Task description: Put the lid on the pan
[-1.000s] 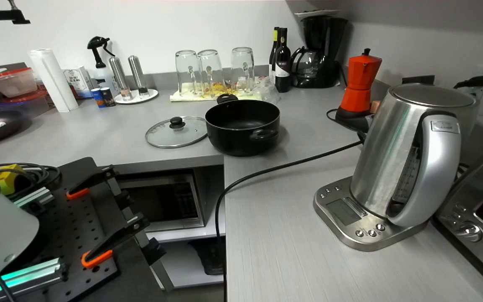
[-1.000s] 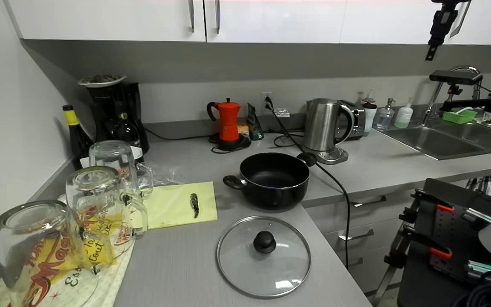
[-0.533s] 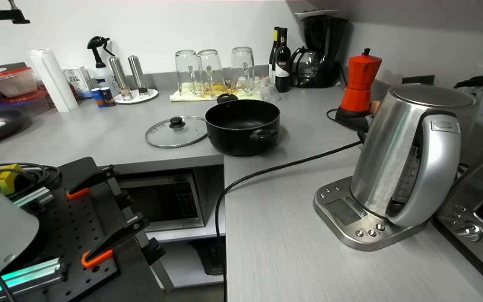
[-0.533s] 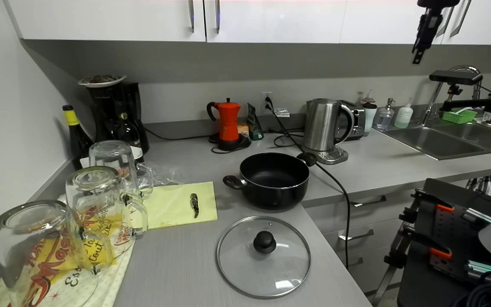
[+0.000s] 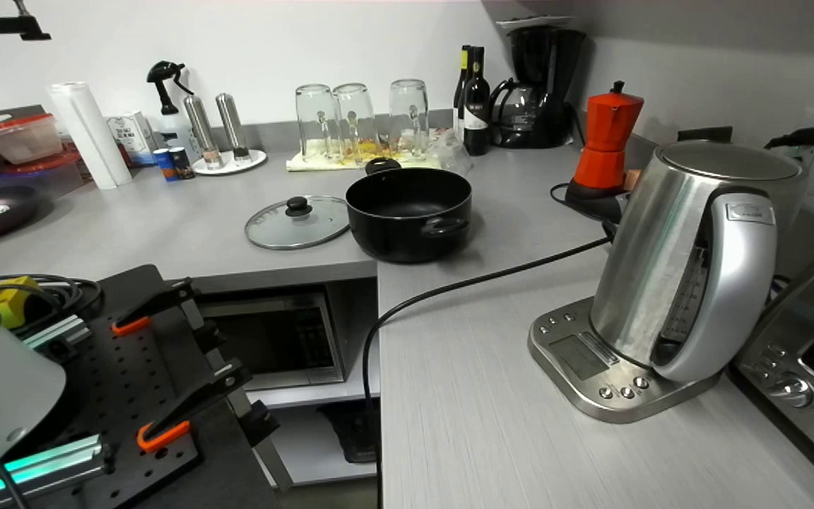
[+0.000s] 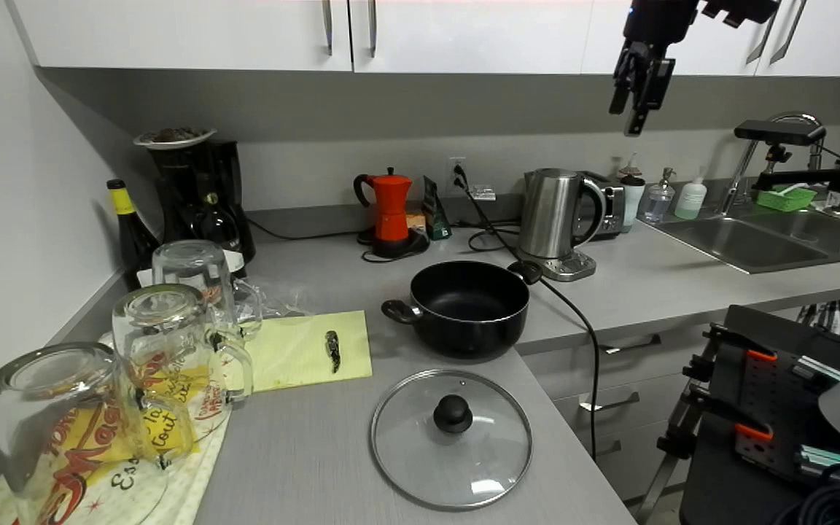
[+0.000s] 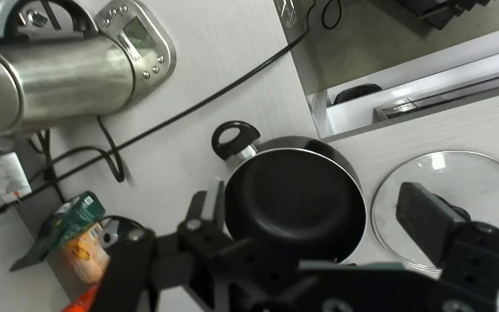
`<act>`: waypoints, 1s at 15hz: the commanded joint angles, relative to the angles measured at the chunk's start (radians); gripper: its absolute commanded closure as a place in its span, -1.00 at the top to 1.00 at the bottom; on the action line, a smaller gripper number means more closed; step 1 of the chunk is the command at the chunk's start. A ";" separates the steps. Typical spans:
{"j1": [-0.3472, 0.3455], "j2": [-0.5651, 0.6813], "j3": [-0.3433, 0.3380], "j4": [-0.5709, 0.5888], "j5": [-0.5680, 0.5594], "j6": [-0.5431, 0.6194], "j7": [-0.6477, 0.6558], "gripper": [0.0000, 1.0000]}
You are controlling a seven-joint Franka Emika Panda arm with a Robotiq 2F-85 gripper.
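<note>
High over the table, the hand is held with its fingers spread wide, only air clasped between them. In an exterior view it is framed against white cupboards and a grey wall, well above the level of a steel kettle and well apart from all that is set on the table. In the wrist view, the black pan is seen beneath, in the gap between the fingers, while part of the glass lid is hidden behind one of them. The lid is laid flat on the table, its black knob uppermost, just beside the pan, which is shown uncovered in both exterior views. Neither lid nor pan is touched by the hand. Farther back, a red moka pot is stood near the wall; off to one side, upturned glass mugs are lined up.
</note>
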 commanded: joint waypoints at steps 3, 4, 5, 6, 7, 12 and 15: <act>0.096 0.209 0.003 0.148 0.048 0.036 -0.218 1.00; 0.109 0.245 0.010 0.169 0.055 0.040 -0.253 1.00; 0.121 0.279 0.017 0.192 0.063 0.041 -0.292 1.00; 0.129 0.314 0.026 0.212 0.073 0.046 -0.329 1.00; 0.136 0.348 0.037 0.232 0.083 0.050 -0.369 1.00; 0.137 0.509 0.093 0.311 0.154 0.097 -0.592 1.00; 0.119 0.606 0.124 0.352 0.175 0.111 -0.691 1.00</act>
